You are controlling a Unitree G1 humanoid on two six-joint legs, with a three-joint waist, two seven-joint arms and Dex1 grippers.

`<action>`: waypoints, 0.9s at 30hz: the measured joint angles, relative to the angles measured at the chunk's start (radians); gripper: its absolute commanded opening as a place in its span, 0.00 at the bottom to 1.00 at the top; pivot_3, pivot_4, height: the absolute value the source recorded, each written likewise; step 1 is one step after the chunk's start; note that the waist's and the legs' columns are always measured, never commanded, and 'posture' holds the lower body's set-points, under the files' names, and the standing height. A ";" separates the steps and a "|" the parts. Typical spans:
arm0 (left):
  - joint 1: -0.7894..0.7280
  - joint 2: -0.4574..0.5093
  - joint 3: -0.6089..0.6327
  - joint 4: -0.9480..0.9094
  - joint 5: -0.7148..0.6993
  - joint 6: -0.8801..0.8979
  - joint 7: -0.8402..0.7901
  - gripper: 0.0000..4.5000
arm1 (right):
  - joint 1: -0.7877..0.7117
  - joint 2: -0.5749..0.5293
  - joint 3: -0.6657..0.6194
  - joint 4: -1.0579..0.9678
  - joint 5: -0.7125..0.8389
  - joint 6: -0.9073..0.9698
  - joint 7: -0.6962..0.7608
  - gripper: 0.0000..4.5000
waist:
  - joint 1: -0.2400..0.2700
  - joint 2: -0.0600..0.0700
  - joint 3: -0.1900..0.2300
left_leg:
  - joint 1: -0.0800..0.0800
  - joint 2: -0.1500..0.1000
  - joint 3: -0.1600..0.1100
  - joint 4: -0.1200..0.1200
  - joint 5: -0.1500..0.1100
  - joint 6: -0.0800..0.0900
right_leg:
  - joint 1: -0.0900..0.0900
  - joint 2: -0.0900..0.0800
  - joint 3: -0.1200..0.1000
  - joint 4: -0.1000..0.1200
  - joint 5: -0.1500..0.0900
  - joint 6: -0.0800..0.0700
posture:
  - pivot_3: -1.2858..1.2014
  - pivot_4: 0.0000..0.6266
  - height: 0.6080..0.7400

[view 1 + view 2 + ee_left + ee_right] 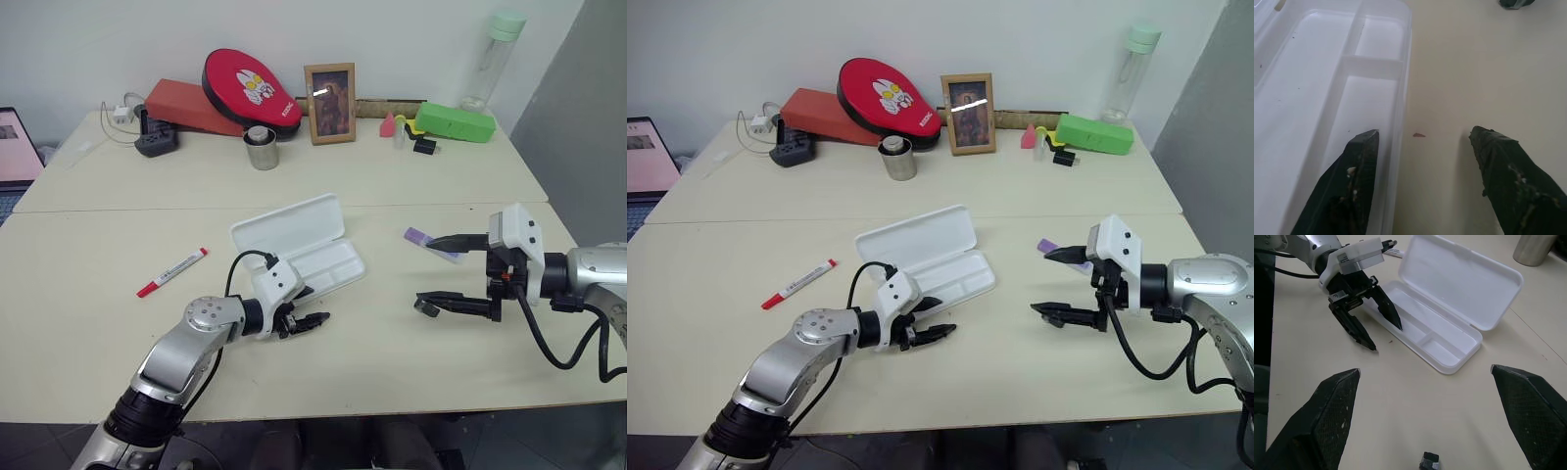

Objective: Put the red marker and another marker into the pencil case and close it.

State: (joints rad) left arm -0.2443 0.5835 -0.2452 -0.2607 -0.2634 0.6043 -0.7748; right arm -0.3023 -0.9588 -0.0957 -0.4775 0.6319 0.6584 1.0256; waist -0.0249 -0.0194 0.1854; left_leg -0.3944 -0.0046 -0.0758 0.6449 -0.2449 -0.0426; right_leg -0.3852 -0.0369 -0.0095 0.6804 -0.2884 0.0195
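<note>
The pencil case [299,244], a flat white plastic rectangle with rounded corners, is lying open near the middle of the pale table [88,323], its hinged lid folded back flat toward the far side and its shallow divided tray sitting empty. The red marker [171,271], a slim white-barrelled pen with a red cap and red tail end, is resting on the table well to the left of the case, lying at a slant and touching nothing. The other marker [429,243], a short lavender-purple one with a pale label band, is lying to the right of the case, partly hidden behind the upper finger of the right gripper [443,274]. That right gripper is hanging above the table with its two black fingers spread wide and nothing between them. The left gripper [315,318] is hovering at the near edge of the case's tray, its fingers parted and gripping nothing; in the left wrist view one finger [1354,181] is sitting over the tray and the other over the bare table beside the rim. A small black object [1429,461] is lying on the table below the right gripper. Along the far edge of the table a steel cup [262,149], a framed picture [330,103] and a green box [455,122] are standing.
</note>
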 measured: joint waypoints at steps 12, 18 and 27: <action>-0.007 0.004 0.007 0.014 0.007 -0.016 -0.015 0.01 | -0.002 0.008 -0.005 0.001 0.020 -0.026 0.012 1.00 | 0.000 0.000 0.000 | 0.000 0.000 0.000 0.000 0.000 0.000 | 0.000 0.000 0.000 0.000 0.000 0.000 | 0.52 0.24 1.00; 0.001 0.060 0.010 0.021 0.014 -0.068 -0.073 0.01 | -0.002 0.008 -0.021 0.001 0.029 -0.026 0.016 1.00 | -0.001 0.000 0.000 | 0.001 0.000 0.000 0.000 0.000 0.000 | 0.000 0.000 0.000 0.000 0.000 0.000 | 0.52 0.24 1.00; 0.054 0.160 0.020 -0.010 -0.011 -0.154 -0.228 0.01 | 0.007 0.007 -0.040 0.000 0.039 -0.020 0.016 1.00 | 0.000 0.000 0.000 | 0.000 0.000 0.000 0.000 0.000 0.000 | 0.000 0.000 0.000 0.000 0.000 0.000 | 0.52 0.24 1.00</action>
State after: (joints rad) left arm -0.1902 0.7433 -0.2254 -0.2702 -0.2743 0.4504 -1.0032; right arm -0.2953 -0.9520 -0.1356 -0.4772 0.6707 0.6382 1.0418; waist -0.0245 -0.0193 0.1853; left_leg -0.3942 -0.0043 -0.0757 0.6447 -0.2450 -0.0425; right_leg -0.3851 -0.0370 -0.0095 0.6804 -0.2884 0.0195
